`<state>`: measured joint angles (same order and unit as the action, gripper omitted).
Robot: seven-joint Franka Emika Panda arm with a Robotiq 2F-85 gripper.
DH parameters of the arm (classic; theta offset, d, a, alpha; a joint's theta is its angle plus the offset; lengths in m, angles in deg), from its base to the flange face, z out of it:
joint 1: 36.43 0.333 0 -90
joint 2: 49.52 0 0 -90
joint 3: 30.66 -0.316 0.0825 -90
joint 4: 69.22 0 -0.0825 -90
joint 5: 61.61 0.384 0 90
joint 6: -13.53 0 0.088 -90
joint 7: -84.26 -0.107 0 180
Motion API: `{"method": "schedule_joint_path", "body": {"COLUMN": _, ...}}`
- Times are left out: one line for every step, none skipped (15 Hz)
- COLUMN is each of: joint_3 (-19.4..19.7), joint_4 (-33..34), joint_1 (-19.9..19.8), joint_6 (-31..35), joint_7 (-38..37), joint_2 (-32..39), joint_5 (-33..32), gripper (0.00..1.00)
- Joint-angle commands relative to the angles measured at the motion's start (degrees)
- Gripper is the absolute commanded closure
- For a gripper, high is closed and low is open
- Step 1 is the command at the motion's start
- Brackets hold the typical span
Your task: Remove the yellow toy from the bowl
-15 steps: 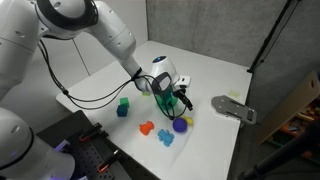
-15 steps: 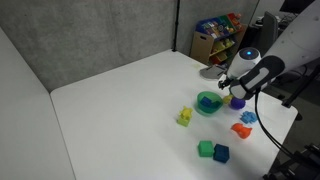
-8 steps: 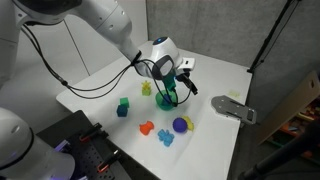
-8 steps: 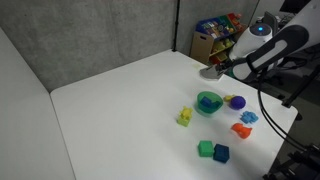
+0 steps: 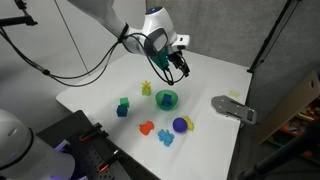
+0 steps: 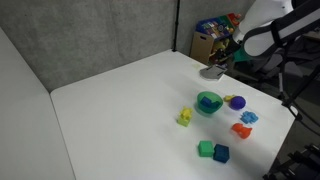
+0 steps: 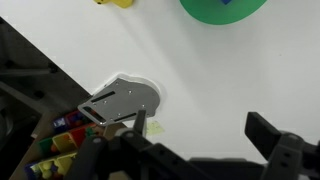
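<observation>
The green bowl (image 5: 166, 98) stands mid-table; it also shows in an exterior view (image 6: 209, 102) and at the wrist view's top edge (image 7: 225, 8), with a small blue thing in it. The yellow toy (image 5: 189, 121) lies on the table outside the bowl, beside the purple ball (image 5: 180, 125). It also shows in an exterior view (image 6: 227, 98) and at the wrist view's top (image 7: 115, 2). My gripper (image 5: 172, 62) hangs high above the table behind the bowl, open and empty. In the wrist view (image 7: 198, 120) its jaws stand wide apart with nothing between them.
A grey metal plate (image 5: 232, 108) lies near the table edge, also in the wrist view (image 7: 120, 100). A yellow-green spiky star (image 5: 146, 88), a green cube (image 5: 124, 102), a blue cube (image 5: 122, 111), an orange toy (image 5: 146, 127) and a blue toy (image 5: 166, 137) lie around the bowl.
My gripper has risen from low beside the bowl and purple ball to high above the table and moved toward the back. The yellow toy has shifted slightly beside the purple ball; the other toys and bowl have not moved.
</observation>
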<state>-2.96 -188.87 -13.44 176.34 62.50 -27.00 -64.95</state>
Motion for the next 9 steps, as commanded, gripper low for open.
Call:
{"method": "schedule_joint_path", "body": {"joint_3": -7.86, "joint_4": -3.06, "joint_1": -6.30, "joint_6": -7.27, "joint_7": 2.70, "joint_2": -9.22, "joint_5": -2.35, "gripper": 0.00}}
{"method": "schedule_joint_path", "body": {"joint_3": -10.65, "joint_4": -3.33, "joint_1": -8.53, "joint_6": -9.77, "joint_7": 3.96, "joint_2": -11.10, "joint_5": -1.39, "gripper": 0.00}}
{"method": "schedule_joint_path", "body": {"joint_3": -13.30, "joint_4": -3.45, "joint_1": -10.67, "joint_6": -12.42, "joint_7": 5.68, "joint_2": -12.82, "joint_5": -0.10, "gripper": 0.00}}
{"method": "schedule_joint_path", "body": {"joint_3": -15.27, "joint_4": -3.43, "joint_1": -12.38, "joint_6": -14.90, "joint_7": 6.73, "joint_2": -14.21, "joint_5": 0.48, "gripper": 0.00}}
{"method": "schedule_joint_path", "body": {"joint_3": -17.24, "joint_4": -3.42, "joint_1": -14.09, "joint_6": -17.53, "joint_7": 8.21, "joint_2": -15.65, "joint_5": 1.58, "gripper": 0.00}}
{"method": "schedule_joint_path", "body": {"joint_3": -18.61, "joint_4": -3.23, "joint_1": -15.38, "joint_6": -20.34, "joint_7": 9.06, "joint_2": -16.89, "joint_5": 1.95, "gripper": 0.00}}
{"method": "schedule_joint_path", "body": {"joint_3": -20.03, "joint_4": -3.11, "joint_1": -16.70, "joint_6": -23.45, "joint_7": 10.71, "joint_2": -18.29, "joint_5": 3.20, "gripper": 0.00}}
{"method": "schedule_joint_path", "body": {"joint_3": -20.96, "joint_4": -2.96, "joint_1": -17.66, "joint_6": -25.76, "joint_7": 11.78, "joint_2": -19.33, "joint_5": 3.90, "gripper": 0.00}}
{"method": "schedule_joint_path", "body": {"joint_3": -21.82, "joint_4": -2.80, "joint_1": -18.62, "joint_6": -28.97, "joint_7": 13.68, "joint_2": -20.74, "joint_5": 5.21, "gripper": 0.00}}
